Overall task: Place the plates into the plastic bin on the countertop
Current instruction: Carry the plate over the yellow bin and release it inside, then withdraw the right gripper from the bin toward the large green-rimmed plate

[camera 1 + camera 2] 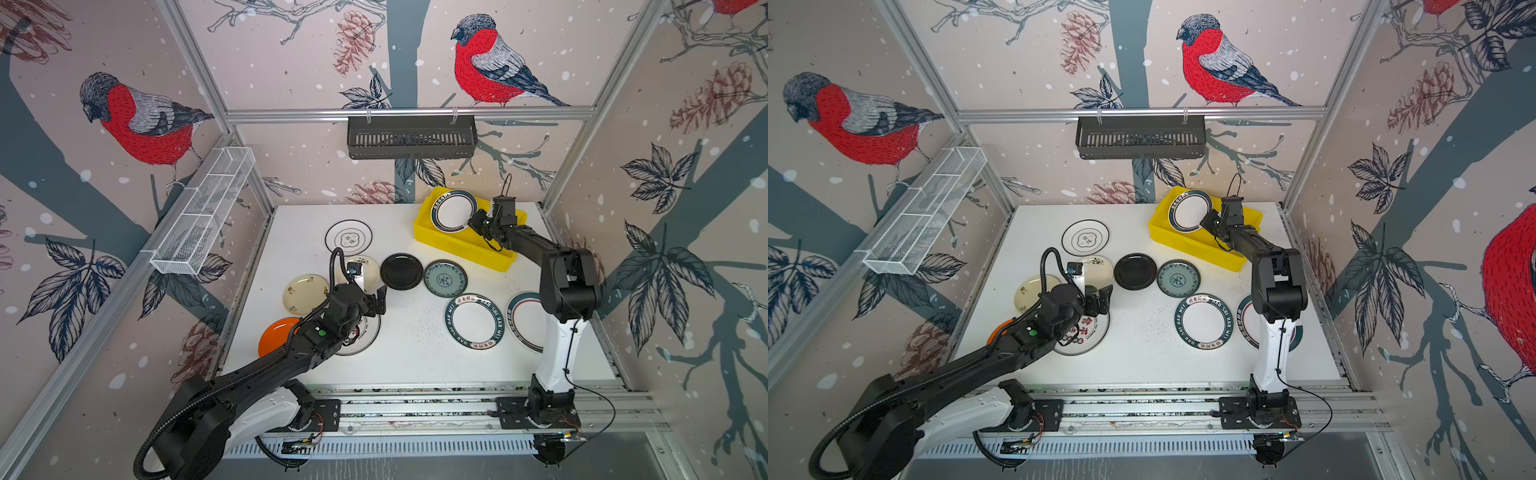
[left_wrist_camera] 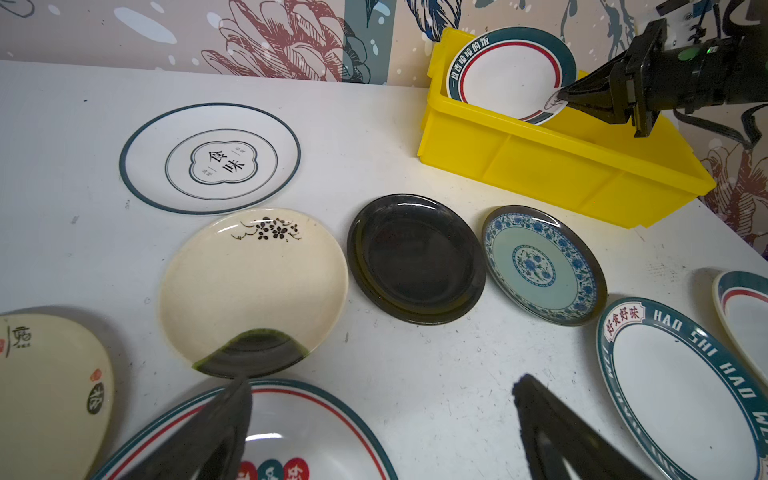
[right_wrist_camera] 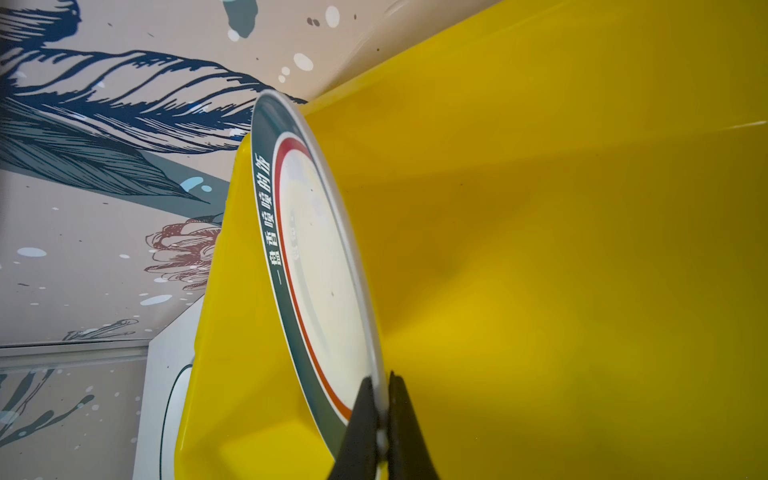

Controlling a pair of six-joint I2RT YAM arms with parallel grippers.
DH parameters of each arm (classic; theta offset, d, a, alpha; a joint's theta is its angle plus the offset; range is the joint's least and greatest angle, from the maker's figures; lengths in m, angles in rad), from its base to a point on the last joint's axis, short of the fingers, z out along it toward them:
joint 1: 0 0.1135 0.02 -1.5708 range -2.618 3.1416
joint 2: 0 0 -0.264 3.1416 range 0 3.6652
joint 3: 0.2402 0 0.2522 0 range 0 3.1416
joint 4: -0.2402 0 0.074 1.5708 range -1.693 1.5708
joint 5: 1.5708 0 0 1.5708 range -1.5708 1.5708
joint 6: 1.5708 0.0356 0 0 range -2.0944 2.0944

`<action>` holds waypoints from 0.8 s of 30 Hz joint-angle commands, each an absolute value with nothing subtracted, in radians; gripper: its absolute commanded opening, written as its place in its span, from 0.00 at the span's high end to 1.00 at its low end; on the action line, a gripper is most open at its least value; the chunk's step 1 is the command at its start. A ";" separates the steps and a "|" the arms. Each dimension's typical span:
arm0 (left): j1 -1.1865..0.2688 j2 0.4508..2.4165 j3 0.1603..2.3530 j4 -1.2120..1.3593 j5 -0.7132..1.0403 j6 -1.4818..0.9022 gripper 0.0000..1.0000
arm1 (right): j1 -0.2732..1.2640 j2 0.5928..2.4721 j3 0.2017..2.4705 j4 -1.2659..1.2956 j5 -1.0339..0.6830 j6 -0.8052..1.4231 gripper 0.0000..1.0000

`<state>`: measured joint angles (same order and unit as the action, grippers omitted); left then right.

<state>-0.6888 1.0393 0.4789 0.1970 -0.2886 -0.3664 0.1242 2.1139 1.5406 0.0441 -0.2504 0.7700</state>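
Left gripper (image 1: 379, 300): jaws spread wide, empty, beside the red-character plate (image 1: 1094, 334).
Right gripper (image 2: 559, 96): jaws pinching the teal-rimmed plate (image 1: 454, 210), tilted inside the yellow bin (image 1: 465, 247).

You have bright, even, diffuse light in both top views; shadows on the countertop (image 1: 415, 357) are faint, soft-edged; the wide lens stretches the corners; in your left wrist view white glare streaks sit on the black plate (image 2: 415, 257), and the left gripper (image 2: 384, 380) near the lens is blurred; in your right wrist view the dark-rimmed plate (image 3: 324, 270) smears at its near rim.
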 commanded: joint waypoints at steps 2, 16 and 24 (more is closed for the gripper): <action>-0.690 1.031 0.480 0.196 -0.311 -0.375 0.03 | 0.136 2.169 1.627 -0.033 -0.259 0.726 0.96; -0.690 1.008 0.467 0.185 -0.312 -0.393 0.03 | 0.161 2.130 1.653 -0.083 -0.243 0.671 0.31; -0.690 1.027 0.470 0.214 -0.322 -0.366 0.03 | 0.185 1.844 1.454 -0.095 -0.131 0.605 0.17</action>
<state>-0.6888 1.0180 0.4618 0.1913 -0.3004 -0.3840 0.1822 1.9068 1.5024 -0.0910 -0.1989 0.6460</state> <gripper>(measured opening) 0.976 0.804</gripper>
